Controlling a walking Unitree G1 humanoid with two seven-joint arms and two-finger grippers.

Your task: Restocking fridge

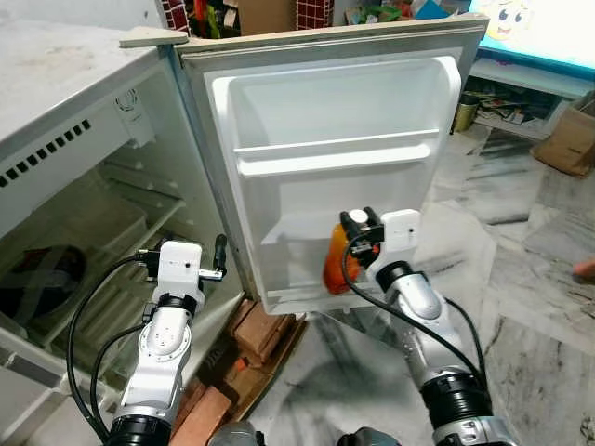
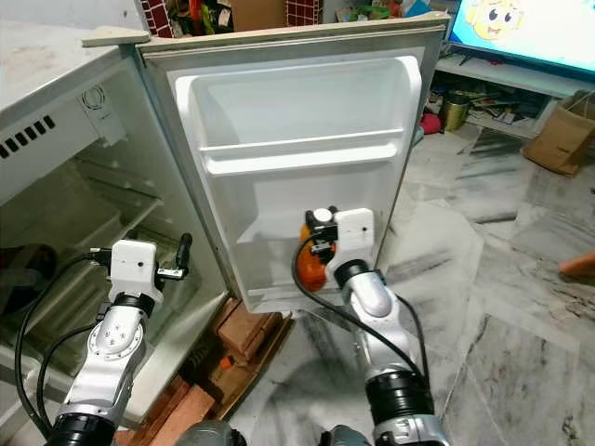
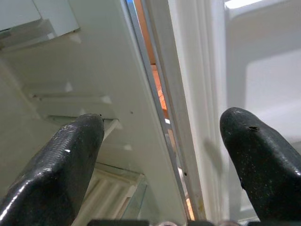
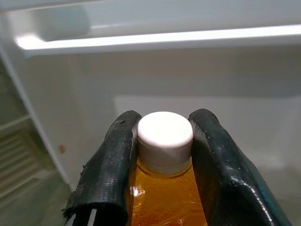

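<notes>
Right gripper (image 4: pixel 164 141) clamps the bottle (image 1: pixel 336 265) at its white cap — amber liquid, upright — low in the fridge door (image 1: pixel 335 111), six o'clock; left gripper (image 3: pixel 164 155) gapes wide, empty.

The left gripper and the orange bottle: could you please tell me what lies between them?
The hinge edge of the open fridge door stands between the left gripper and the orange bottle, which the right gripper clamps at the cap; both eye views show it.
</notes>
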